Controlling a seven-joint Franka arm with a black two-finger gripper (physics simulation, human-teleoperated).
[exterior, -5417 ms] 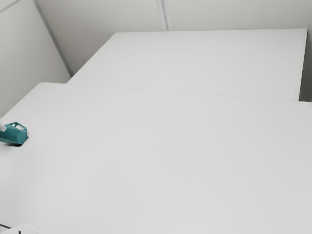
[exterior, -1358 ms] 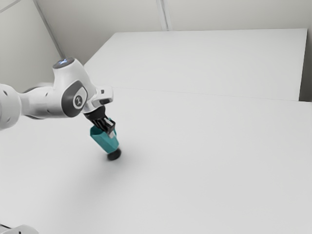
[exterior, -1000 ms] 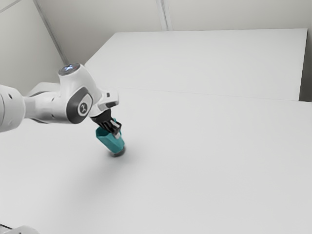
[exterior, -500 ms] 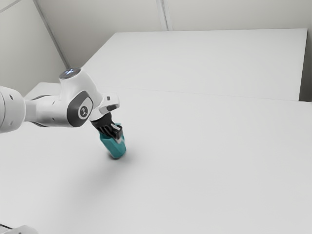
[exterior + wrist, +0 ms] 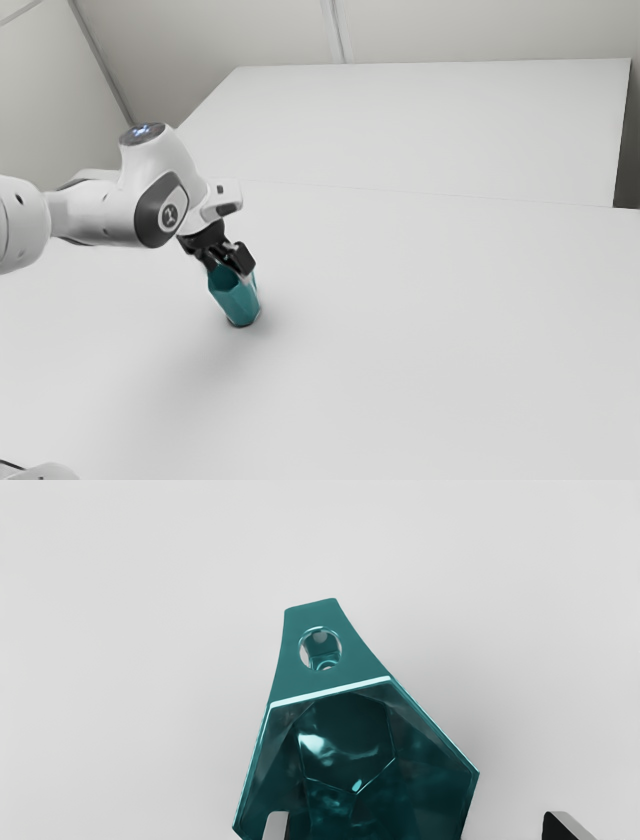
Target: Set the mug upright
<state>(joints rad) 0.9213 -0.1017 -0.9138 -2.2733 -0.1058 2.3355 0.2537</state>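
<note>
In the exterior view my gripper (image 5: 232, 262) is at the rim of the teal mug (image 5: 236, 300), which stands on the table with its opening up and leans slightly toward the exterior view's left. Looking from the wrist, the mug (image 5: 330, 655) faces the camera with its hollow inside and its handle visible. The gripper (image 5: 412, 825) is open there, its fingers wide apart: one overlaps the mug's opening, the other is outside the mug, apart from its wall. The mug's lowest edge is partly shaded.
The white table (image 5: 420, 330) spreads around the mug. A second white surface (image 5: 420, 130) adjoins it at the back, with pale walls behind. A white object (image 5: 45, 472) is at the exterior view's lower left corner.
Earlier the mug moved with my hand toward the exterior view's right and came down to the table. Since half a second ago the fingers have spread and my hand has risen slightly.
</note>
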